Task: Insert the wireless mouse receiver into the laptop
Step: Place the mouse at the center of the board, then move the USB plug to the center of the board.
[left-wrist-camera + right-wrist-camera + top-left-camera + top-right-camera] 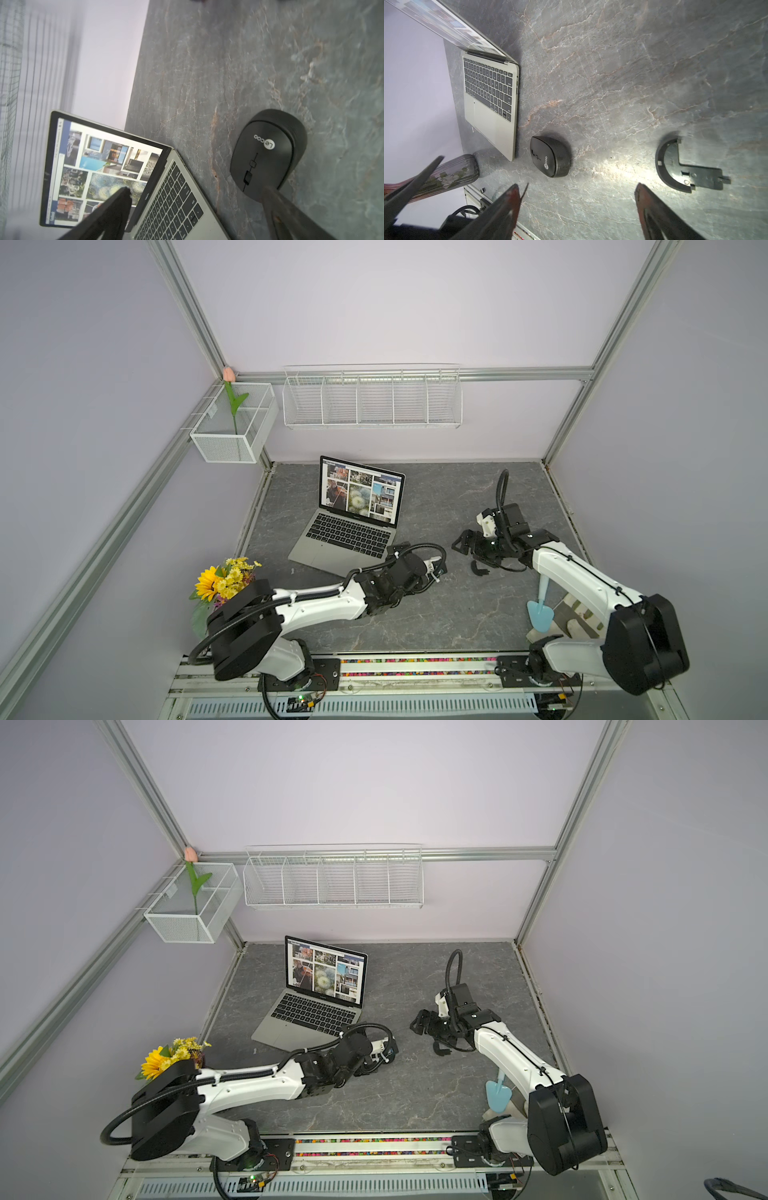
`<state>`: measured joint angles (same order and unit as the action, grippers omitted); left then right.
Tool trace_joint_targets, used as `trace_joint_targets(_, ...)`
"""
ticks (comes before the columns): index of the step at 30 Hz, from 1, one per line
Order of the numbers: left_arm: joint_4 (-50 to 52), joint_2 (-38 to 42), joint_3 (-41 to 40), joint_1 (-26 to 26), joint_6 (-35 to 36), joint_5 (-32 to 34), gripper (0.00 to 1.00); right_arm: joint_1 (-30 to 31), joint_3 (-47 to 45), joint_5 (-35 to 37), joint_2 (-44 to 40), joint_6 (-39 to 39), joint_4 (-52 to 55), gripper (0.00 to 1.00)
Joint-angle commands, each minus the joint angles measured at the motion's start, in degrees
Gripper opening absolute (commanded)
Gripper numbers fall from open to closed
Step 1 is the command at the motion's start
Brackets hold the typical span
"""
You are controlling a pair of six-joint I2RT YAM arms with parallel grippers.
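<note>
Receiver for the wireless mouse: too small to pick out in any view; position could not be told. Nearest the arm bases, a sunflower bouquet (220, 580) stood at the front left of the grey marbled tabletop (436, 614), and a light-blue trowel-shaped tool (539, 614) at the front right. Left gripper (196, 190): jaws wide apart, holding nothing, low beside the laptop (328, 551) at its right front corner. In the left wrist view one fingertip overlapped the end of the black mouse (550, 158); contact could not be told. The mouse lay logo-up on the tabletop, just beside the laptop's right edge, not touching it. A black curved cover piece (702, 176) lay flat further right, well apart from the mouse. Right gripper (577, 187): jaws wide apart, empty, above bare tabletop near the cover piece. The laptop sat open, its screen showing a photo grid. On the back wall hung a white wire rack (372, 398). In the left corner hung a mesh basket (232, 427) holding a pink tulip (227, 374).
</note>
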<state>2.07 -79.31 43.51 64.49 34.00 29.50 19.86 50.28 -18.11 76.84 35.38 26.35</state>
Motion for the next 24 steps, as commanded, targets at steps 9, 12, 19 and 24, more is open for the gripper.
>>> trace_joint_targets(9, 37.18, 13.85, 5.90, -9.32, -68.62, 27.28, 0.99, -0.12, 8.60, -1.60, 7.33, -3.03, -2.19, 0.89)
trace_joint_targets(12, 52.09, 16.87, 6.16, -11.61, -90.63, 31.65, 0.99, -0.13, 10.75, -2.98, 9.89, -3.03, -2.35, 0.89)
trace_joint_targets(19, 69.08, 22.91, -0.68, -26.51, -123.24, 20.63, 0.99, -0.16, 13.39, -5.97, 13.34, -2.07, -3.58, 0.89)
trace_joint_targets(24, 62.82, 26.74, -8.07, -30.88, -130.80, 7.38, 0.99, -0.16, 13.59, -5.54, 13.25, -2.42, -3.51, 0.89)
